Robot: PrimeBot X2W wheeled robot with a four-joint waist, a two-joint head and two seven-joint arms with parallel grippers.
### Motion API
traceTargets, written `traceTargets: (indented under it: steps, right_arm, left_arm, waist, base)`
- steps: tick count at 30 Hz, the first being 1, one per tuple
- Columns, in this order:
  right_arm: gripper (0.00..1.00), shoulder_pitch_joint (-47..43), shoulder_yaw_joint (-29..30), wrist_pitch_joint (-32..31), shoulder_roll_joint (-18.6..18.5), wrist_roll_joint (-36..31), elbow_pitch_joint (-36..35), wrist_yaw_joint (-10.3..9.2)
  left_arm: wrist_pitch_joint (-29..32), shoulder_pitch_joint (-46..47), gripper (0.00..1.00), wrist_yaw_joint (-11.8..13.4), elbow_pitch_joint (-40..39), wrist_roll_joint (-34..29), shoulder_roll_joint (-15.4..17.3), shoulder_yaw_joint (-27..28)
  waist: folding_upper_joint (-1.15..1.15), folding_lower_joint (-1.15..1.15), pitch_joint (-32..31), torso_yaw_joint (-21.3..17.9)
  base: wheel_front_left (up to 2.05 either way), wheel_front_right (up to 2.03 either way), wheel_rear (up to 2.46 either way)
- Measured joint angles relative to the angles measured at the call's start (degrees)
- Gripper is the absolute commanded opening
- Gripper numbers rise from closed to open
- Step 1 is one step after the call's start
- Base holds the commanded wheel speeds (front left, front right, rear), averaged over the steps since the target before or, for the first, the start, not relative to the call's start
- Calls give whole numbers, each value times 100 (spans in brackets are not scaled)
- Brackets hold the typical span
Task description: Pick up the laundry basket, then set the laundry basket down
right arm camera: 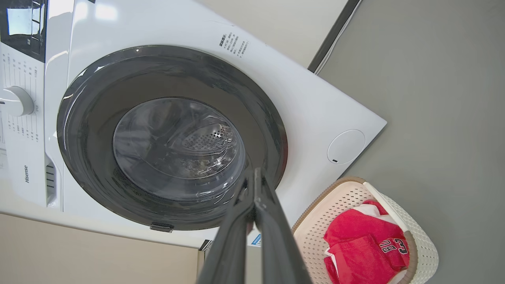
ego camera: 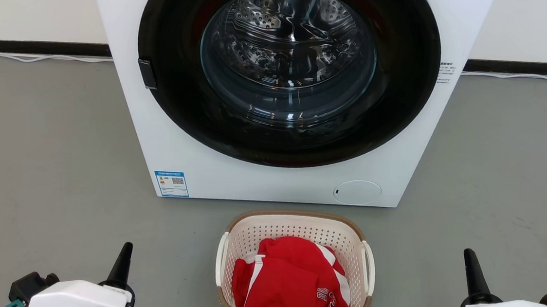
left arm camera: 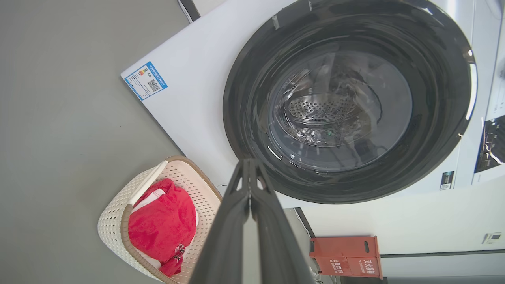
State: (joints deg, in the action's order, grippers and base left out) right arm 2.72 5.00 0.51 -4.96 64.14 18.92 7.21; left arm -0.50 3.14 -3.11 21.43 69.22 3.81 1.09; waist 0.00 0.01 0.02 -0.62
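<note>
On floor: cream perforated laundry basket, brown rim.

1. the floor is plain grey and smooth, with a few faint scuffs, and runs back to a pale wall with a dark skirting strip.
2. a white washing machine stands on it by the wall, its round door facing out.
3. the laundry basket sits upright on the floor just in front of the machine, not touching it.
4. a thin white cable lies along the foot of the wall on either side of the machine.
</note>
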Motion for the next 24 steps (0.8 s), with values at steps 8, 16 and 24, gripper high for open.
traceTargets:
  steps: [8, 16, 24]
  right_arm:
    - [0, 1, 44, -109, 41, 537, -53, 0]
    - [0, 4, 79, -230, 88, 1056, -132, 0]
    - [0, 7, 151, -368, 145, 1604, -177, -1]
  left_arm:
    - [138, 1, 0, -51, -110, 435, -21, 69]
    - [260, 2, 0, -153, -214, 882, -43, 137]
    - [396, 4, 0, -229, -318, 1306, -66, 215]
  waist:
    - [0, 0, 3, 12]
    - [0, 0, 6, 24]
    - [0, 0, 9, 37]
  base:
    - [0, 0, 0]
    - [0, 0, 0]
    - [0, 0, 0]
